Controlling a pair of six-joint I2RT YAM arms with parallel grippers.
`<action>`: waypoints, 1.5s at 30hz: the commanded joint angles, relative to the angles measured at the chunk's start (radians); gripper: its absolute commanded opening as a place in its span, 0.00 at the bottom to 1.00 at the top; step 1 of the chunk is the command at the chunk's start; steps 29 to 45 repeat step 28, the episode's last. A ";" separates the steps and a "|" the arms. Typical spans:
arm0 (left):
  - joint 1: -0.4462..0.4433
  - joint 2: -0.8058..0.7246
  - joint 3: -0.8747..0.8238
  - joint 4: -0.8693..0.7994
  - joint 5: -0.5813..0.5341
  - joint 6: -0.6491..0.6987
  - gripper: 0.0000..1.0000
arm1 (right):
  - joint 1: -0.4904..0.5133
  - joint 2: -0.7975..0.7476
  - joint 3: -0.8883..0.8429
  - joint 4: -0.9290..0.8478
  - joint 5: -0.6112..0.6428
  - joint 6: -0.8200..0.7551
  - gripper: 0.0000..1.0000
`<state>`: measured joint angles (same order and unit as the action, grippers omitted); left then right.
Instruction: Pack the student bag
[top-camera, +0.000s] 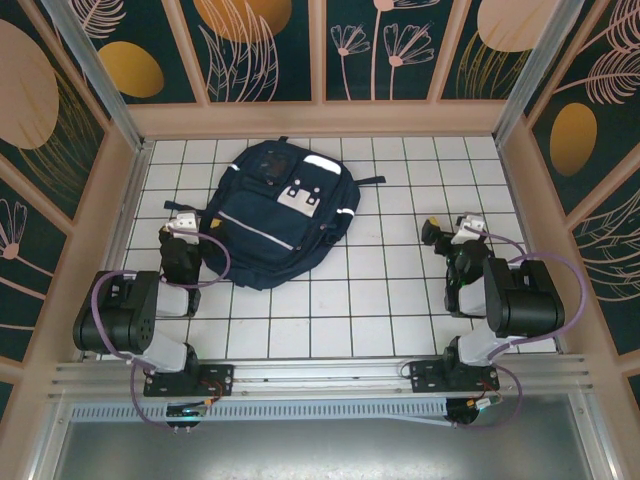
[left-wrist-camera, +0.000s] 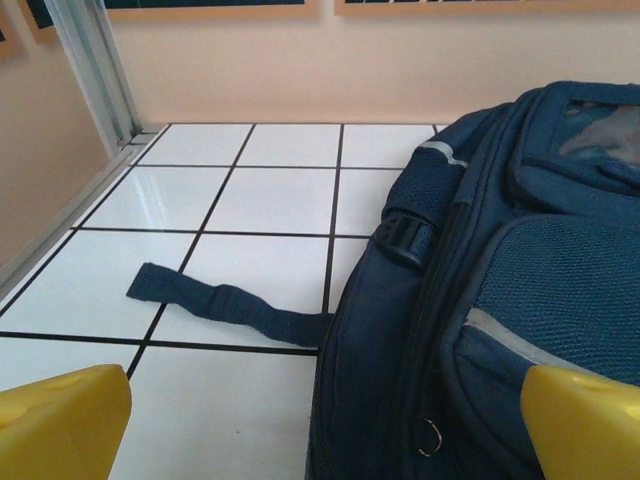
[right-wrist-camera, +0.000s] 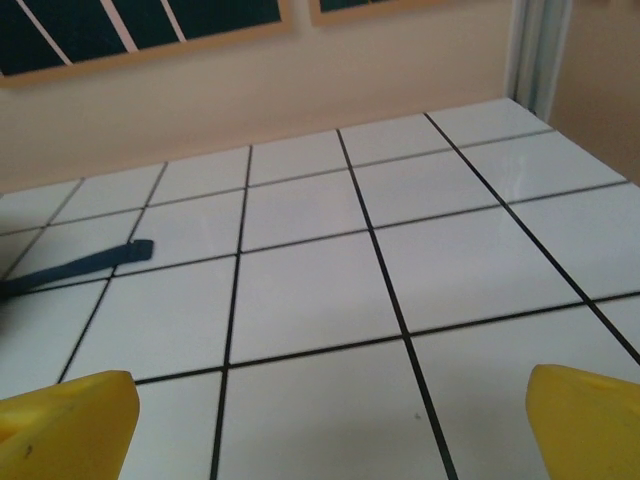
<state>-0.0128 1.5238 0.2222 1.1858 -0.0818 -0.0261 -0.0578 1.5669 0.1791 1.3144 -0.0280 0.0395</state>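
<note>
Navy bag (top-camera: 280, 215) flat on the white gridded counter (top-camera: 400, 290), front face up, grey dotted patch (top-camera: 300, 198) and pale stripe (top-camera: 322, 163) uppermost. Just beside the bag's left edge, left hand (top-camera: 184, 226), low over the tiles; contact with the fabric not clear from overhead. From the left wrist, same hand (left-wrist-camera: 320, 430) spread wide, yellow fingers (left-wrist-camera: 60, 420) at the two bottom corners, nothing held between them. Bag (left-wrist-camera: 500, 300) close ahead on the right of that view, mesh on its side panels, black buckle (left-wrist-camera: 408, 238) on its near edge, small metal ring (left-wrist-camera: 430, 437) lower down. Loose strap (left-wrist-camera: 225, 300) trailing out from the bag's left side, lying flat across the grid lines. Well apart from the bag, off to its right, right hand (top-camera: 442, 234) over bare tiles. From the right wrist, that hand (right-wrist-camera: 325, 430) likewise opened wide and gripping nothing, fingers (right-wrist-camera: 70, 420) far apart, with the tip of another strap (right-wrist-camera: 80, 260) reaching out from the bag's right side
</note>
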 joint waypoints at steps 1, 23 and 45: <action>0.008 0.005 0.009 0.107 0.024 -0.026 0.99 | -0.007 0.000 0.023 0.050 -0.023 0.004 0.99; 0.008 -0.005 0.019 0.080 -0.035 -0.046 0.99 | 0.026 0.001 0.044 0.010 0.016 -0.023 0.99; 0.008 -0.004 0.019 0.080 -0.035 -0.047 0.99 | 0.029 0.001 0.041 0.017 0.020 -0.025 0.99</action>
